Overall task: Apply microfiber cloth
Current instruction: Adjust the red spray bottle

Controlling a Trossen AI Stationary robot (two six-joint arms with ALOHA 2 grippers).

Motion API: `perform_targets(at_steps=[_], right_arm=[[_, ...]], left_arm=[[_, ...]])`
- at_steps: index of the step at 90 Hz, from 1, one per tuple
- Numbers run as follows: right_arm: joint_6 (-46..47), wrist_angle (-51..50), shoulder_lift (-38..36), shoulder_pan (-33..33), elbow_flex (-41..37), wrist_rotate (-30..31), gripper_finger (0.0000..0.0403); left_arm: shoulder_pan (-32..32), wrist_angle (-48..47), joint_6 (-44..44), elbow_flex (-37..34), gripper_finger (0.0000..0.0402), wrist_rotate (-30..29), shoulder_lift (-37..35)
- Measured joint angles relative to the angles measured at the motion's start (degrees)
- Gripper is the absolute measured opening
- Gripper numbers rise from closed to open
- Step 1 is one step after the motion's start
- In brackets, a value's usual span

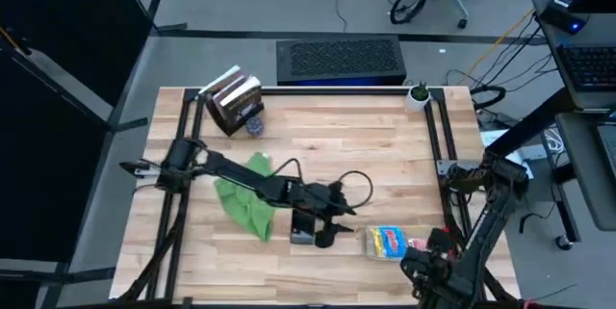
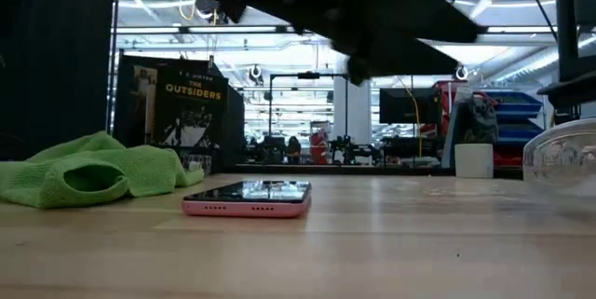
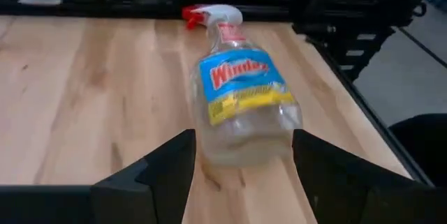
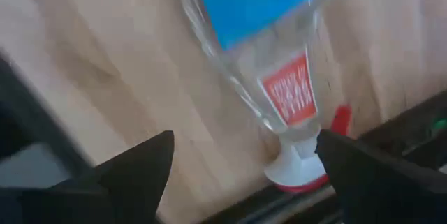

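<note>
The bright green microfiber cloth (image 1: 243, 203) (image 2: 88, 173) lies crumpled on the wooden table, left of centre, partly under my left arm. No gripper touches it. A phone in a pink case (image 2: 247, 198) (image 1: 303, 229) lies flat, screen up, right of the cloth. My left gripper (image 1: 335, 224) (image 3: 241, 175) hangs open above the phone's right end, pointing at the base of a clear spray bottle (image 3: 241, 88) (image 1: 388, 242) that lies on its side. My right gripper (image 4: 241, 172) (image 1: 423, 253) is open over the bottle's red-trigger end (image 4: 339, 123).
A stack of books (image 1: 234, 102) stands at the far left, one of them upright (image 2: 191, 103). A small plant in a white pot (image 1: 418, 95) sits at the far right corner. Black frame rails (image 1: 441, 145) run along the table's left, far and right edges.
</note>
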Motion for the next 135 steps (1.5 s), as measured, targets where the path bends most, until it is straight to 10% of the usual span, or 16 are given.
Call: perform_targets(at_steps=[65, 79, 98, 135], right_arm=[[-7.33, 33.49, -16.49, -0.83, -36.02, -5.10, 0.0338], [-5.26, 34.03, -16.40, -2.09, -36.07, -8.67, 0.0299], [-7.43, 30.30, -16.14, -4.35, -32.43, -13.22, 0.0151], [-18.03, 1.62, -16.14, -14.61, -12.33, -24.61, 0.0129]], left_arm=[[0.04, 1.70, 2.27, 3.58, 0.0221, 1.58, 3.44], [0.04, 1.78, 2.24, 3.58, 0.0221, 1.53, 3.44], [0.04, -3.70, 2.15, 3.47, 0.0221, 1.23, 2.00], [-0.03, -15.73, 4.10, 3.60, 0.0221, -4.85, -6.43]])
